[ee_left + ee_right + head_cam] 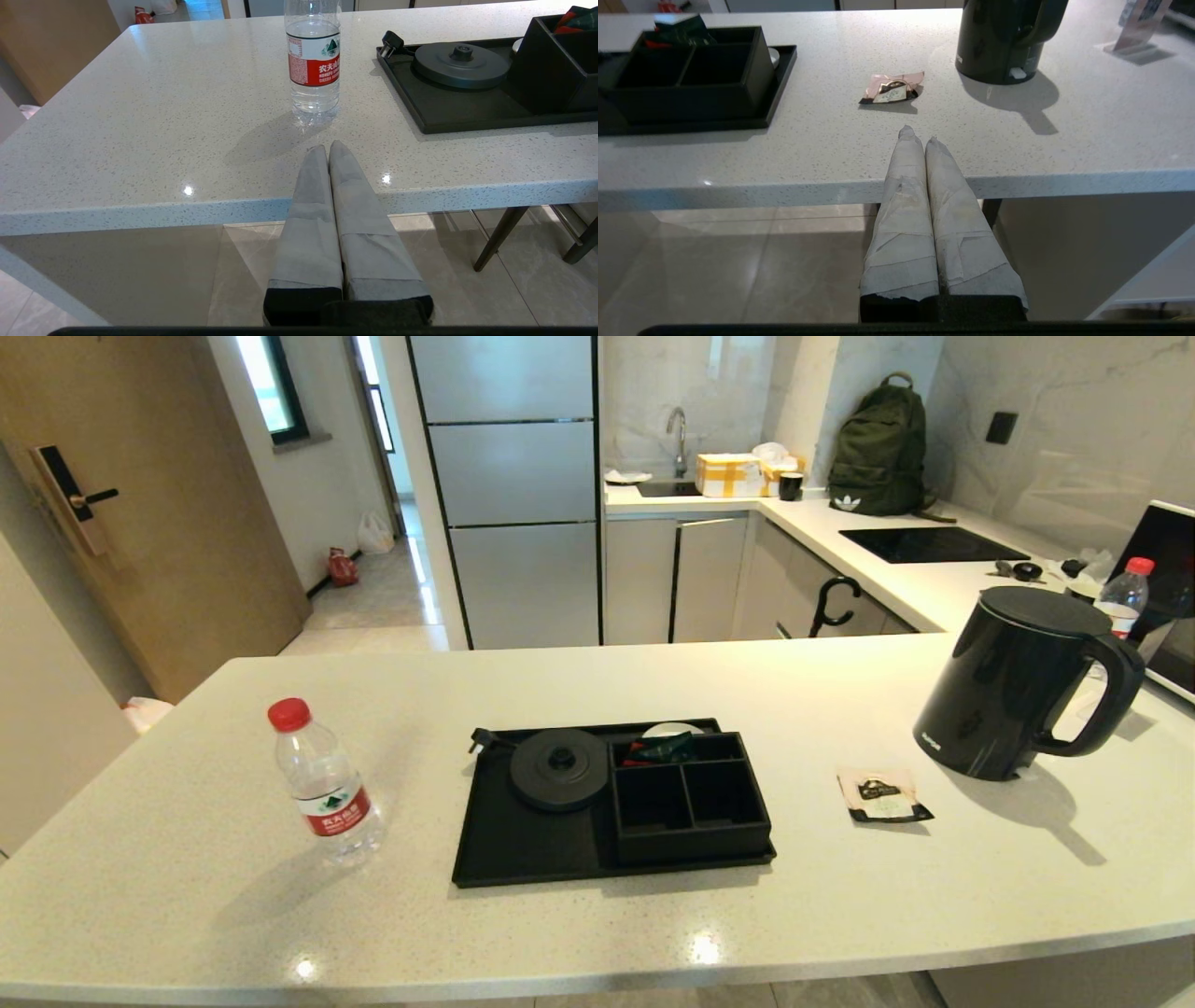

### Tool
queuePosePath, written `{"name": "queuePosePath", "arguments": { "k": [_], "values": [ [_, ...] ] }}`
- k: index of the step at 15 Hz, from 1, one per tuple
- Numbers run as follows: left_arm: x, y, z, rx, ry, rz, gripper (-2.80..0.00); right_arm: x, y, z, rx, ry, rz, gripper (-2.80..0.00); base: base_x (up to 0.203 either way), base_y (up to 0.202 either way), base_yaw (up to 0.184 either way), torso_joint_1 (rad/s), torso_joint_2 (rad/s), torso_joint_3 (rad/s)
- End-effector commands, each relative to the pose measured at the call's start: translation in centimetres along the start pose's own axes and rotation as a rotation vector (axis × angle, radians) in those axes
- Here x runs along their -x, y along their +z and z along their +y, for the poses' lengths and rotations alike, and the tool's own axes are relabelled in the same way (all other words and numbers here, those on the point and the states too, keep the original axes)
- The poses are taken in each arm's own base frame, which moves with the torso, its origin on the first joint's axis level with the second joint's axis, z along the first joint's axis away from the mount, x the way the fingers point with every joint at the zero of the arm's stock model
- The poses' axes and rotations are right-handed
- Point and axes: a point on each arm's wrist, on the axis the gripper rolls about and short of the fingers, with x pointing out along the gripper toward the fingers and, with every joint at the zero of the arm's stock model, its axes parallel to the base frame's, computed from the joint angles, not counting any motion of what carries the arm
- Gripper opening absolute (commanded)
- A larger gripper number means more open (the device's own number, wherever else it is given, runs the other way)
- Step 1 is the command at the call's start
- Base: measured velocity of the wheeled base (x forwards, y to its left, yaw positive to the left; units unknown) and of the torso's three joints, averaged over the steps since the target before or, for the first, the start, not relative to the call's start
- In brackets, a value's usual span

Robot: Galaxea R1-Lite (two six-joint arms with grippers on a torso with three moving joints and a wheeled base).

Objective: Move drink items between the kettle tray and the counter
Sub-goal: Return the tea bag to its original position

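Note:
On the white speckled counter (pixel 597 933) lies the black kettle tray (pixel 523 840) with its round base (pixel 558 768) and compartment box (pixel 691 798). A clear water bottle (pixel 324 784) with a red cap stands left of the tray. The black kettle (pixel 1018 681) stands at the right, and a pinkish tea sachet (pixel 882 795) lies between it and the tray. My left gripper (pixel 327 148) is shut and empty at the counter's front edge, short of the bottle (pixel 314 58). My right gripper (pixel 920 136) is shut and empty, just short of the sachet (pixel 892 88). Neither arm shows in the head view.
A second red-capped bottle (pixel 1123 593) stands behind the kettle beside a dark screen (pixel 1167 588). Dark packets (pixel 665 747) fill one far box compartment. A hob (pixel 934 544), backpack (pixel 879 453) and sink lie on the far counter. Chair legs (pixel 500 238) stand under the counter.

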Motion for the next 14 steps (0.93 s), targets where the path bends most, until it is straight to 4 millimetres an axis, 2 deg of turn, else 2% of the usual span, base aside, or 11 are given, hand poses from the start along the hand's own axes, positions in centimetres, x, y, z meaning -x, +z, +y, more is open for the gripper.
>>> {"name": "queuePosePath", "arguments": {
  "k": [1, 14],
  "values": [
    [0.00, -0.01, -0.01, 0.000, 0.001, 0.001, -2.80, -0.03, -0.02, 0.00, -0.008, -0.001, 0.003, -2.80, 0.000, 0.000, 0.000, 0.000, 0.00, 0.000],
    [-0.02, -0.07, -0.03, -0.044, -0.007, 0.007, -2.80, -0.03, -0.02, 0.00, -0.011, -0.001, 0.003, -2.80, 0.000, 0.000, 0.000, 0.000, 0.00, 0.000]
  ]
}}
